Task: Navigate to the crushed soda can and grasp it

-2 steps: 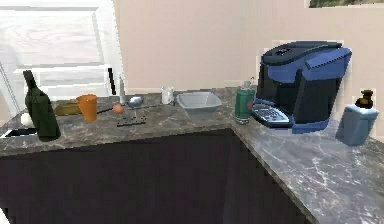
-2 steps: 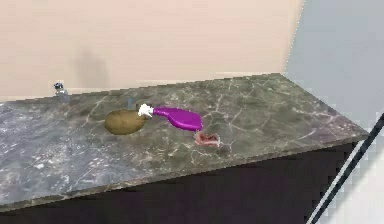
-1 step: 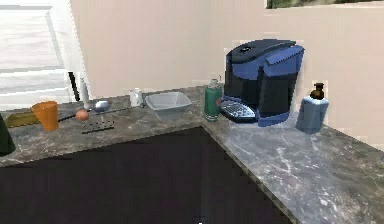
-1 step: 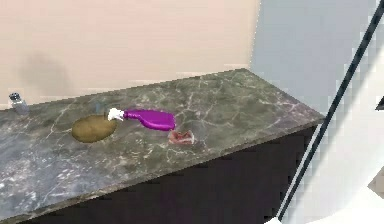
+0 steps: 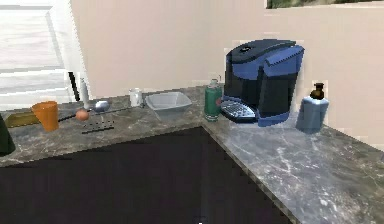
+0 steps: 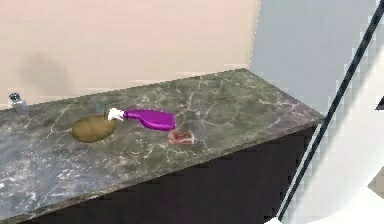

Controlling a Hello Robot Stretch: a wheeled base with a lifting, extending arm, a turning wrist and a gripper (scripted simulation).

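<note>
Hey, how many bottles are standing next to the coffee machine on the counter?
2. A green bottle stands just left of the coffee machine, and a blue pump bottle stands to its right, near the wall. Anything behind the machine would be hidden.

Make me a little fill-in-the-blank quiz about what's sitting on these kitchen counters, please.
1. The coffee machine standing on the counter is ___ in colour.
2. The cup at the forward view's left is ___.
3. In the arm side view, the purple bottle lies on its ___.
4. Just right of that bottle sits a small crumpled thing, coloured ___.

Missing words: blue; orange; side; red.
</note>
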